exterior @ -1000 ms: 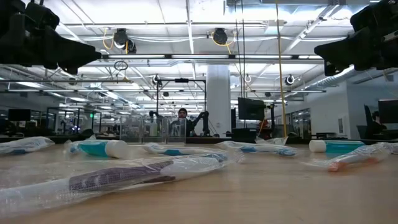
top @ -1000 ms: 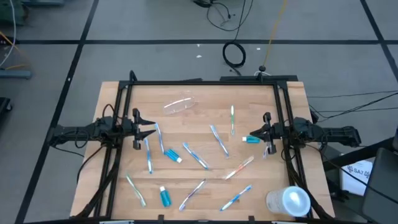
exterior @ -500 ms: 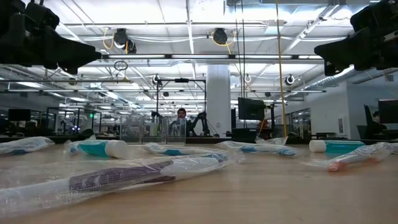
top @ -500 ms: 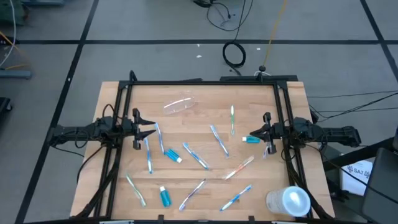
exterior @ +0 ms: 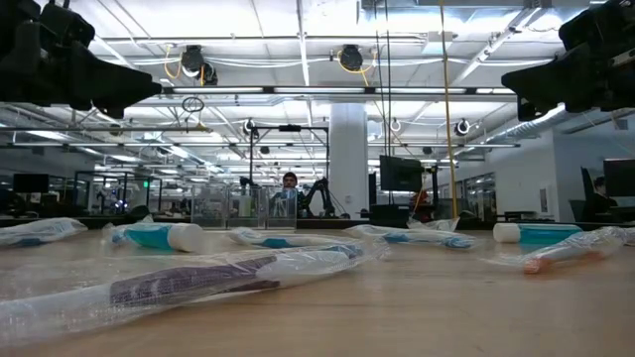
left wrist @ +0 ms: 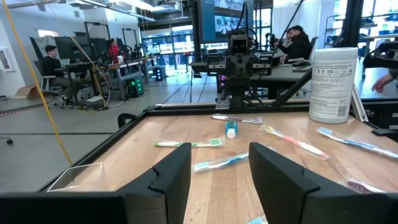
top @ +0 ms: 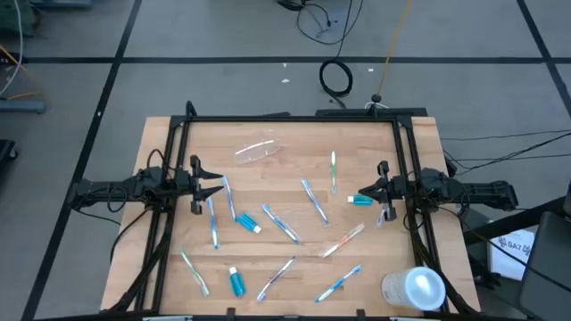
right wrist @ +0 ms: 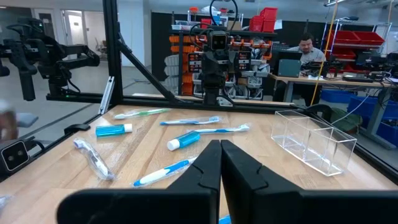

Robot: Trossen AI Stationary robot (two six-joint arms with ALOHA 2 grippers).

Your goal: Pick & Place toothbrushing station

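Several thin toothbrushes, such as one in the middle (top: 279,223) and a green one (top: 333,170), lie flat and scattered over the wooden table. Three teal toothpaste tubes (top: 360,201) (top: 249,223) (top: 236,282) lie among them. A small clear plastic box (top: 257,150) (right wrist: 314,147) lies toward the far edge. My left gripper (top: 219,188) (left wrist: 219,180) hovers open at the table's left side, pointing level toward the middle. At the right side my right gripper (top: 354,200) (right wrist: 221,162) is shut, above the table, close to one tube. Neither touches anything.
A large whitish translucent cylinder (top: 415,289) (left wrist: 334,84) stands at the near right corner. A black metal frame (top: 294,118) runs around the table's far edge and both sides. People sit at desks in the room beyond.
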